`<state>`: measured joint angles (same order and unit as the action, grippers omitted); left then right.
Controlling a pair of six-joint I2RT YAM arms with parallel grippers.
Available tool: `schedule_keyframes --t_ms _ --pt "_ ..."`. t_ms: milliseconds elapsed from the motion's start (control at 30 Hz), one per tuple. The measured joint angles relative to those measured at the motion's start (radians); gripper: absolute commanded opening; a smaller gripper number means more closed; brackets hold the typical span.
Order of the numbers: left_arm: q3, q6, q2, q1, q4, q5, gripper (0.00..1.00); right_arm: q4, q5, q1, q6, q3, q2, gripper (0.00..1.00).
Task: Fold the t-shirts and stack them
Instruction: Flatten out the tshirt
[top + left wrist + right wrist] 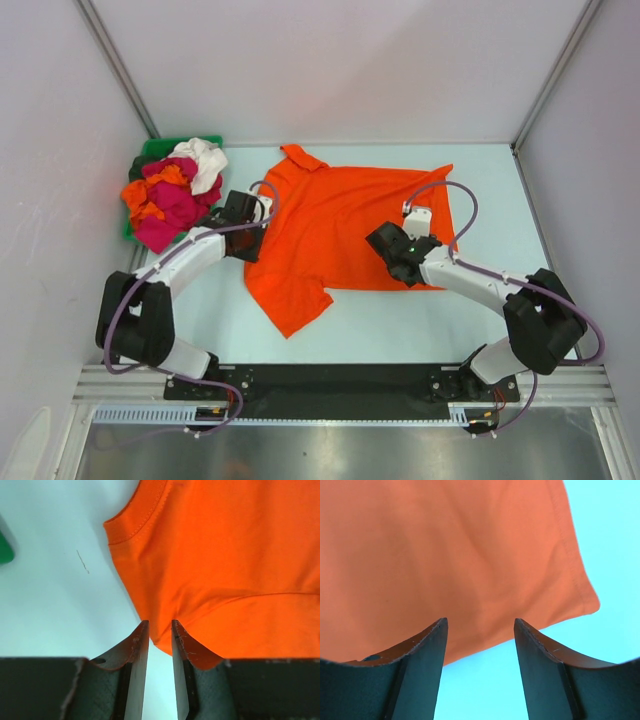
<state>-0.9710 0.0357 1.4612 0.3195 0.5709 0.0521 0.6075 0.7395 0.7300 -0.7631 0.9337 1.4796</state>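
A bright orange t-shirt (340, 225) lies spread flat on the pale table, collar toward the far left. My left gripper (252, 222) sits at the shirt's left edge. In the left wrist view its jaws (160, 622) stand close together, empty, above the orange t-shirt (225, 555) edge below a sleeve opening. My right gripper (397, 252) hovers over the shirt's near right part. Its jaws (480, 621) are wide apart above the orange t-shirt (445, 555) edge near a hemmed corner, and nothing is held between them.
A green bin (150, 150) at the far left holds a heap of crumpled shirts (175, 195) in orange, magenta and white. One corner of the green bin (5, 550) shows in the left wrist view. Bare table (420, 320) lies in front of the shirt.
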Motion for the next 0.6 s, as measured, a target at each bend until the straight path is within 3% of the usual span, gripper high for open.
schedule_keyframes --t_ms 600 --pt "0.034 0.027 0.170 -0.013 -0.038 0.005 0.29 -0.067 -0.013 -0.151 0.101 0.011 0.007 0.61"
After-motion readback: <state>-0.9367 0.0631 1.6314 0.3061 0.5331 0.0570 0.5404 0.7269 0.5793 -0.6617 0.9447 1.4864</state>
